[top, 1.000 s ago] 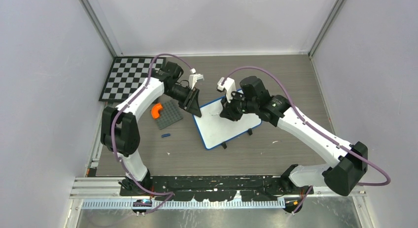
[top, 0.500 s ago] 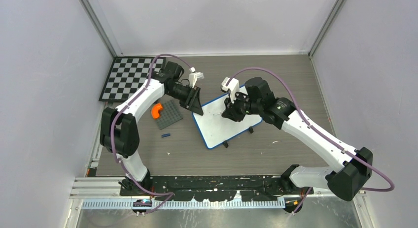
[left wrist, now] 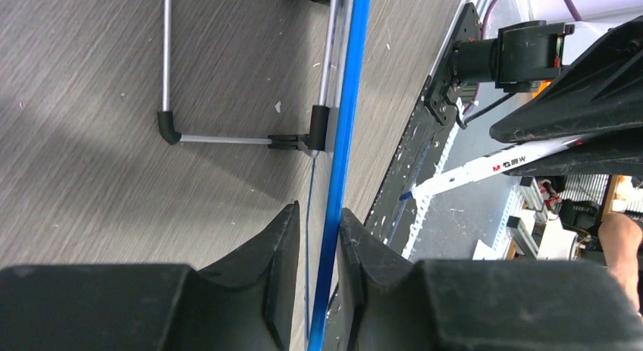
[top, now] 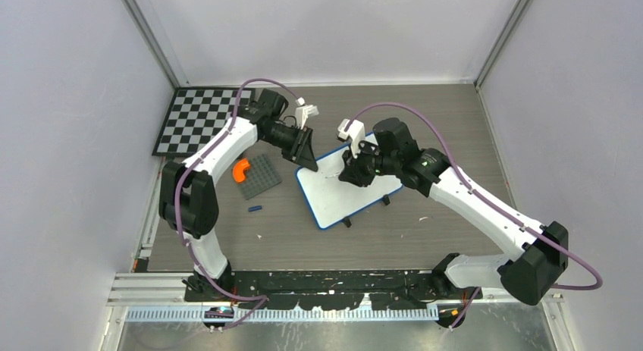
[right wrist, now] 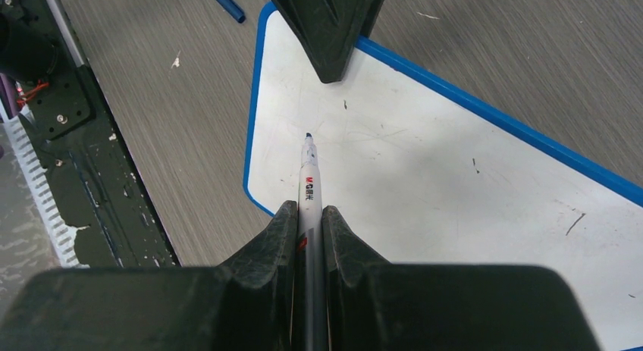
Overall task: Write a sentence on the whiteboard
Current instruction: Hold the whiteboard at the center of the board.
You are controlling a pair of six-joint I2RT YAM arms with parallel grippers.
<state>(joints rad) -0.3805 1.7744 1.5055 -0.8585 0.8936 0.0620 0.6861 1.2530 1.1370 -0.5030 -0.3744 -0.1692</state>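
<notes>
Over the last second the left arm had swung its wrist toward the upper right of the top view. The left jaws had slid from the left corner of the whiteboard a little way along its upper-left edge. The right arm had barely moved, and the board lay where it had been, mid-worktop, its two black feet along the lower edge. Its white face was still blank from above, so the writing looked not yet begun. I judged the shift to be a fresh steadying hold before the first stroke. The left wrist view gave what the top view hid: the left jaws straddled the blue frame edge-on and were still closing on it, with the board's wire stand beyond. The right wrist view showed the right jaws clenched on a white marker, its blue tip over the left end of the board. Only faint smudges marked the surface there, and whether the tip touched could not be told. A blue cap lay on the worktop just off the board's corner.
</notes>
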